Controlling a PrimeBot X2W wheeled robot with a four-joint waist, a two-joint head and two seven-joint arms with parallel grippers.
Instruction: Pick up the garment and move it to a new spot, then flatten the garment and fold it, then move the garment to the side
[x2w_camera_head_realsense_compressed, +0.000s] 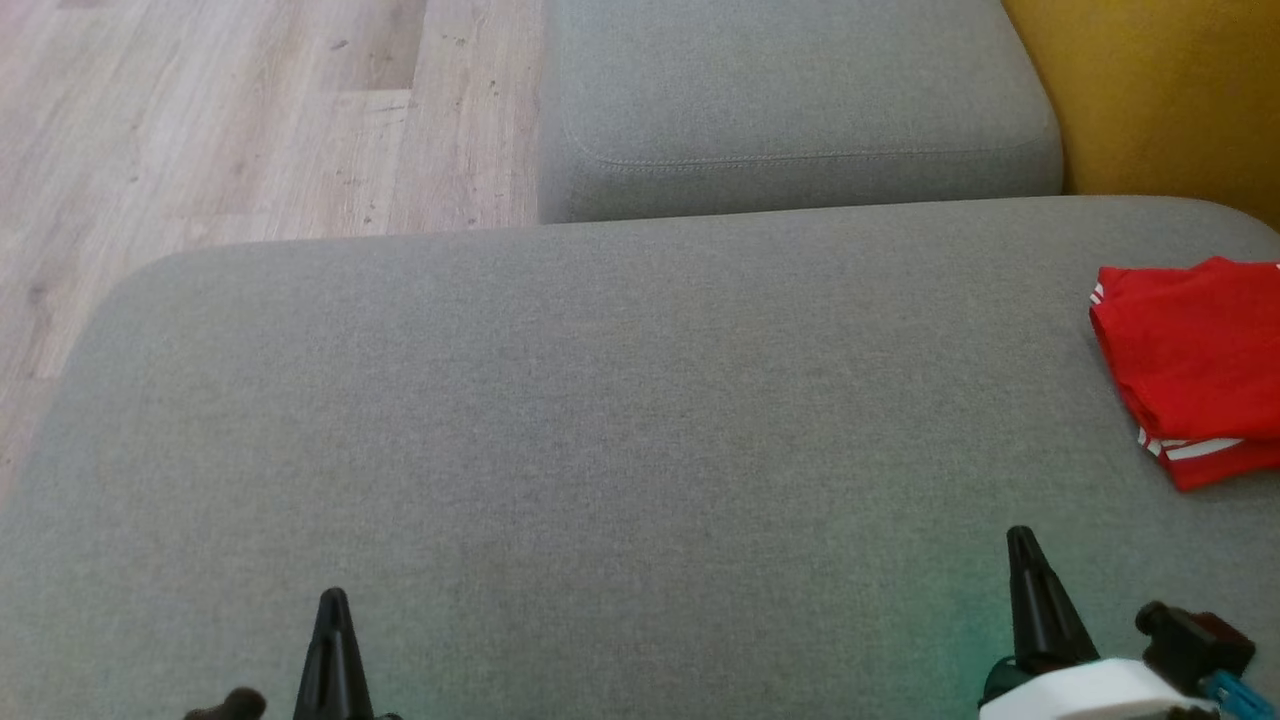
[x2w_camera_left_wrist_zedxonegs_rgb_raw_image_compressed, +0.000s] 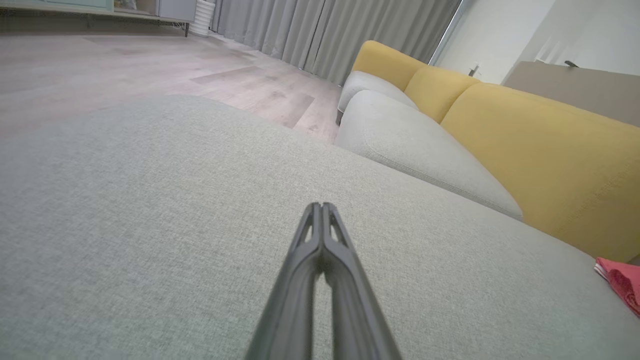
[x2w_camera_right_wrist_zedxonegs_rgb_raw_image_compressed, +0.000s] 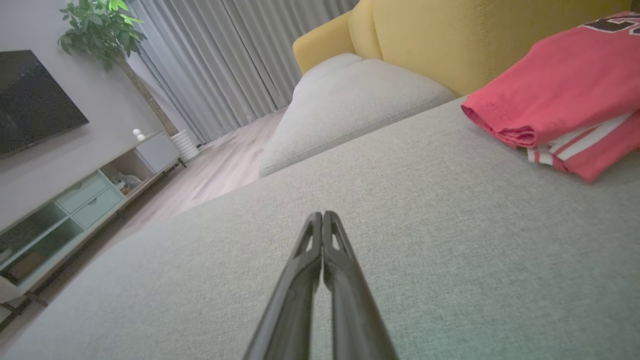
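Observation:
The garment is red with white stripes and lies folded at the far right of the grey sofa cushion. The right wrist view has the garment at its upper right, and the left wrist view catches a corner of the garment at its right edge. My left gripper sits low at the bottom left, shut and empty, its fingertips pressed together above the cushion. My right gripper is at the bottom right, also shut and empty, its fingertips touching, a short way in front of the garment.
A second grey seat cushion lies beyond the big one, with a yellow backrest at the right. Wooden floor runs along the left. A TV cabinet, a plant and grey curtains stand farther off.

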